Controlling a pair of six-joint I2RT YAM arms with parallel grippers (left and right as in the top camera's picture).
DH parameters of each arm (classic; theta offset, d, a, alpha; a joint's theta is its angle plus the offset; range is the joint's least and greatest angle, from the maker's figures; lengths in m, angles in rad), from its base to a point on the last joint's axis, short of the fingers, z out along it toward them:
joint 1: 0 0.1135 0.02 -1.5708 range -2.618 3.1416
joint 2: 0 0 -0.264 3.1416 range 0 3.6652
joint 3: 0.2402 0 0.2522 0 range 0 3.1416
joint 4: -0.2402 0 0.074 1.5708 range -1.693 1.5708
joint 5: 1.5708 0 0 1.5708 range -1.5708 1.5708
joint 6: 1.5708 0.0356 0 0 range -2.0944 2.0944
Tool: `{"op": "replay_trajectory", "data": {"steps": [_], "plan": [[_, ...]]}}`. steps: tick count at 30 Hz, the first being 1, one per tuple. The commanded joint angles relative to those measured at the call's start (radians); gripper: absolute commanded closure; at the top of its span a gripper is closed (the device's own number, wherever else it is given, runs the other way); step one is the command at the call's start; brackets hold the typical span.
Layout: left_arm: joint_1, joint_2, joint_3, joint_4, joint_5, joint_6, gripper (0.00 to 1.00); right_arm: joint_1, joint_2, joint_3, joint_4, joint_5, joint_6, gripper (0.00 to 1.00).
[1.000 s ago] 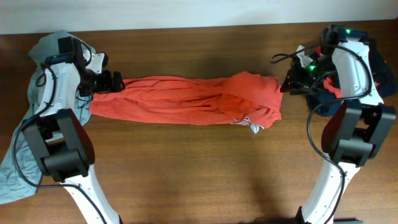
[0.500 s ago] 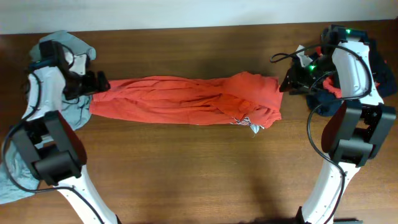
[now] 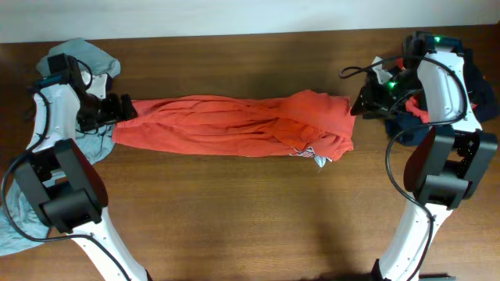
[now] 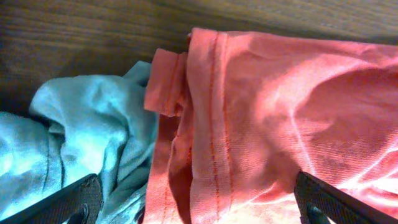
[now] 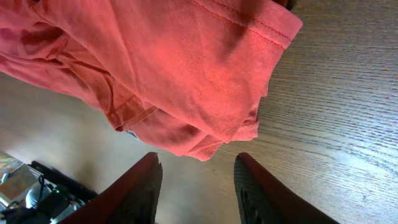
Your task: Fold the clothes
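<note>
An orange-red garment point(image 3: 234, 125) lies stretched in a long band across the middle of the wooden table. My left gripper point(image 3: 123, 109) is at its left end, jaws open wide, with the orange hem point(image 4: 205, 112) between the fingers in the left wrist view. My right gripper point(image 3: 361, 104) hovers just off the garment's right end, open and empty; the orange edge point(image 5: 205, 81) lies just ahead of its fingers point(image 5: 196, 186).
A light grey-blue garment point(image 3: 78, 58) is heaped at the far left, also seen in the left wrist view point(image 4: 74, 130), and trails down the table's left edge. A dark blue pile point(image 3: 476, 86) sits at the far right behind the right arm.
My left gripper has moved left, from over the garment's left end to just past its edge. The garment and the right arm have stayed still.
</note>
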Motion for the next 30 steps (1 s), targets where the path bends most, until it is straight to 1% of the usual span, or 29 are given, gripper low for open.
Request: {"op": "replay_trajectory", "data": {"steps": [1,8,12,18,19,25,30], "plan": [[0.018,-0.028,-0.034,-0.002,-0.023,0.011,0.01,0.005,-0.006,0.009,-0.005,-0.02,-0.01,0.57],[0.023,-0.028,-0.143,0.114,-0.024,0.007,0.01,0.005,-0.006,0.009,-0.005,-0.02,-0.01,0.57],[0.026,-0.028,-0.177,0.172,-0.026,-0.037,0.01,0.005,-0.006,0.009,-0.007,-0.02,-0.011,0.57],[0.07,-0.028,-0.179,0.204,-0.029,-0.095,0.01,0.005,-0.006,0.009,-0.019,-0.012,-0.011,0.56],[0.08,-0.028,-0.179,0.208,-0.029,-0.098,0.01,0.005,-0.006,0.009,-0.019,-0.01,-0.011,0.54],[0.141,-0.028,-0.179,0.225,-0.029,-0.093,0.01,0.005,-0.006,0.009,-0.019,-0.008,-0.011,0.53],[0.151,-0.028,-0.179,0.233,-0.029,-0.082,0.01,0.005,-0.006,0.009,-0.019,-0.008,-0.011,0.53]]}}
